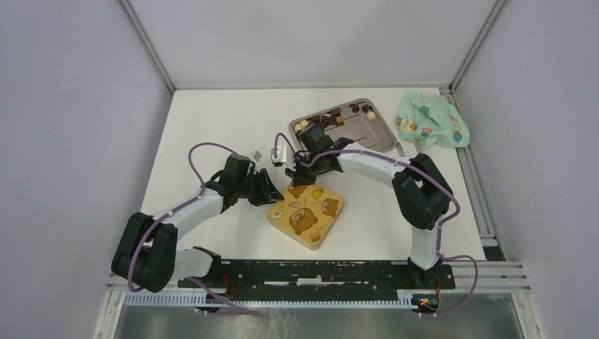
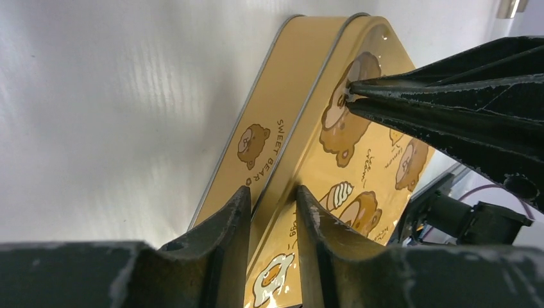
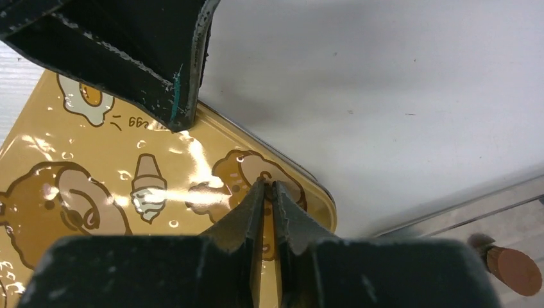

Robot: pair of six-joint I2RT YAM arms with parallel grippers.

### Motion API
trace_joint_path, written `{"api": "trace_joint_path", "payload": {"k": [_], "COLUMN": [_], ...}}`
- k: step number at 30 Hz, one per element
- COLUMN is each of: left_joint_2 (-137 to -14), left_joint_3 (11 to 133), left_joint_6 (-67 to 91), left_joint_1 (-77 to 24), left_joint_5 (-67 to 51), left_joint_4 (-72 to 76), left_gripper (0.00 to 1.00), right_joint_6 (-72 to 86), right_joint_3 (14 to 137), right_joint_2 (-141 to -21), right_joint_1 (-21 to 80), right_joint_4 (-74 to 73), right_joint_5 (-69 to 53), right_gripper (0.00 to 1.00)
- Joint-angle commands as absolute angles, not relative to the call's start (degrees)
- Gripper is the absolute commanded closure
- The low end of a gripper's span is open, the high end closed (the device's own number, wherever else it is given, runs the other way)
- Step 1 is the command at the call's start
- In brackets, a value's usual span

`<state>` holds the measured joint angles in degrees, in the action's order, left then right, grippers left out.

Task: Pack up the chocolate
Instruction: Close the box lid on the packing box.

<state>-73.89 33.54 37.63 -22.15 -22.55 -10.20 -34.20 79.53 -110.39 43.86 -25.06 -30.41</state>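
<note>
Loosely scattered, small dark brown, tan and cream chocolate pieces (image 1: 339, 119) lie in a shallow silver metal tray (image 1: 367, 134). Nearby, the right end effector (image 3: 271, 187) angles down, its tips pressed together on a glossy yellow square bear-print tin (image 1: 311, 215). The left end effector (image 2: 272, 192), held low, straddles the tin's edge with its fingers apart; I cannot tell whether it clamps the edge.

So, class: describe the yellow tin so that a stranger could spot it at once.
Start at the white table. Near its middle, on the robot's side of the silver metal tray, lies a square yellow tin. Only it carries brown cartoon bears.
</note>
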Motion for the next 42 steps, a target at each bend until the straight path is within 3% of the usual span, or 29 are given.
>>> {"api": "trace_joint_path", "payload": {"k": [1, 12, 18, 26, 32, 35, 42], "left_joint_2": [-73.9, -71.4, -68.7, -68.8, -66.8, -64.4, -58.8], "left_joint_3": [27.8, 23.9, 23.8, 21.7, 21.1, 21.8, 25.1], "left_joint_6": [43.2, 51.9, 54.7, 55.8, 56.2, 56.0, 55.3], "left_joint_1": [-24.0, -27.0, -29.5, -31.1, -32.1, -32.2, -32.2], "left_joint_5": [-23.0, -21.0, -18.0, -16.9, -15.5, -14.5, -10.4], "left_joint_4": [-6.5, -0.2, 1.1, 3.2, 3.6, 2.8, -1.4], "left_gripper": [0.67, 0.75, 0.79, 0.82, 0.83, 0.81, 0.61], "right_joint_6": [-34.4, -56.3, -52.4, -46.7, -49.7, -50.6, -55.0], "right_joint_3": [75.2, 82.1, 72.0, 66.7, 69.4, 74.0, 72.2], "right_joint_2": [-112.3, -99.6, -92.9, -102.5, -96.0, -92.3, -88.2], "right_joint_1": [44.0, 44.3, 53.1, 57.3, 54.4, 50.1, 36.1], "right_joint_4": [-31.7, -48.3, -38.8, -33.7, -39.0, -43.4, -50.8], "right_joint_5": [-22.3, -45.0, -37.1, -24.0, -33.1, -37.7, -37.7], "right_gripper": [0.86, 0.8, 0.81, 0.83, 0.81, 0.8, 0.79]}}
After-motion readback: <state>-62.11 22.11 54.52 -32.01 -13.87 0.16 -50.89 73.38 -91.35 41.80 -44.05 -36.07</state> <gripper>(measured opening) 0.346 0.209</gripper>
